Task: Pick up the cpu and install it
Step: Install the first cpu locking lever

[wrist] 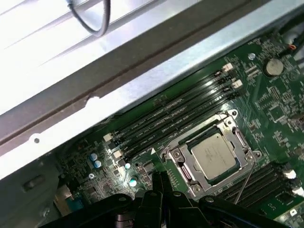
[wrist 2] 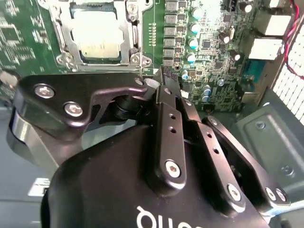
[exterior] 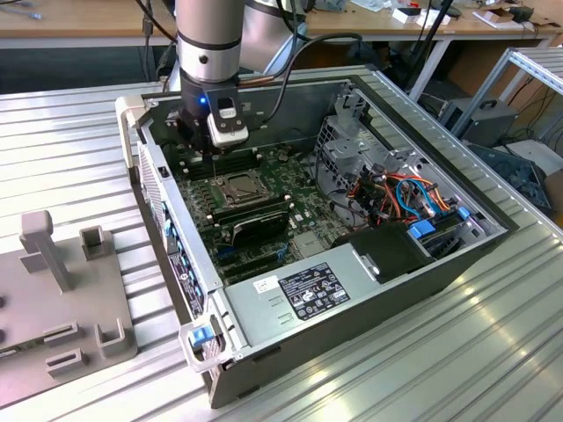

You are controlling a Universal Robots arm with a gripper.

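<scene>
Cpu [wrist: 214, 156] sits in socket [wrist: 178, 156], metal frame around it, on green motherboard [wrist: 270, 104]. Motherboard lies inside open computer case [exterior: 290, 97] on ribbed metal bench [exterior: 493, 352]. Gripper [wrist: 159, 180] hangs low over motherboard, just beside socket corner, near memory slots [wrist: 180, 111]. Jaws pinched together, nothing held. Cpu apart from jaws, silver top facing up.

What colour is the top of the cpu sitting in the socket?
The cpu has a dull silver-grey top; clearest in the first wrist view.
</scene>
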